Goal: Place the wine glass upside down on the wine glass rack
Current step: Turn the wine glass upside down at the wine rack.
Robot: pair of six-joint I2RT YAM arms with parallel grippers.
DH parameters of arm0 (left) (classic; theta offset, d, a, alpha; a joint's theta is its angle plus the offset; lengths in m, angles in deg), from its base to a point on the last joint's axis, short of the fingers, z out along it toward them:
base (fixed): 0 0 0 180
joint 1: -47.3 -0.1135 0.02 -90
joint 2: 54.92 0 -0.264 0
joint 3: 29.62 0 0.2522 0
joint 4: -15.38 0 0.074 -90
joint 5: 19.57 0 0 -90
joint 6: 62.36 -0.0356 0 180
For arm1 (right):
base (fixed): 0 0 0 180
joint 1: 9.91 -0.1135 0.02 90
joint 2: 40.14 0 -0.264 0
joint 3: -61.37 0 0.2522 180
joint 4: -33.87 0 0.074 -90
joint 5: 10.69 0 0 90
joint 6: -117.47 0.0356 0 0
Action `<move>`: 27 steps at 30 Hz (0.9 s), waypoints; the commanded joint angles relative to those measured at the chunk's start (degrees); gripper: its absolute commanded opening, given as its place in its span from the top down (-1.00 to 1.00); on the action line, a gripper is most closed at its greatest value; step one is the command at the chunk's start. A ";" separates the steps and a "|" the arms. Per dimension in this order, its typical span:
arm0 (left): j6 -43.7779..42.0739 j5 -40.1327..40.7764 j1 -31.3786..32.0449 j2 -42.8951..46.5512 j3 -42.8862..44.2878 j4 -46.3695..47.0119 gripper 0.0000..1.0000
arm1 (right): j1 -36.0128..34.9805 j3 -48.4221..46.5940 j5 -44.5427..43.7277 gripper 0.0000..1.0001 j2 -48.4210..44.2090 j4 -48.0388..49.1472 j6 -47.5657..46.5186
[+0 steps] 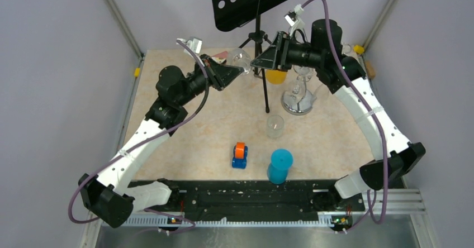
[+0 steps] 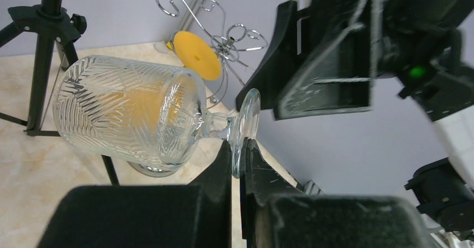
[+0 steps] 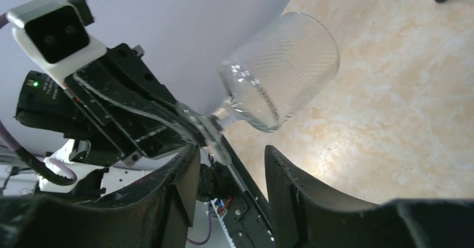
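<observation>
The wine glass [image 1: 241, 58], clear with a cut pattern, lies sideways in the air at the table's back. My left gripper [image 2: 237, 147] is shut on its round foot [image 2: 246, 122]; the bowl [image 2: 123, 111] points away. My right gripper [image 3: 229, 158] is open, its fingers on either side of the foot [image 3: 208, 133], not touching; it faces the left gripper [image 1: 228, 72] from the right [image 1: 268, 58]. The chrome wine glass rack [image 1: 298, 98] stands behind the right gripper. Its curled arms [image 2: 223, 38] carry an orange glass [image 2: 195, 55] hung upside down.
A black tripod music stand [image 1: 257, 36] rises just behind the grippers, one leg [image 1: 265, 94] reaching forward. A small clear cup [image 1: 274, 125], a blue cup [image 1: 279, 166] and an orange-and-blue toy [image 1: 240, 155] stand nearer the front.
</observation>
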 commanded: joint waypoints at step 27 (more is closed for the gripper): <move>14.95 -3.87 -0.08 -4.10 4.92 14.13 1.00 | 4.37 8.55 17.77 0.91 0.94 24.06 15.34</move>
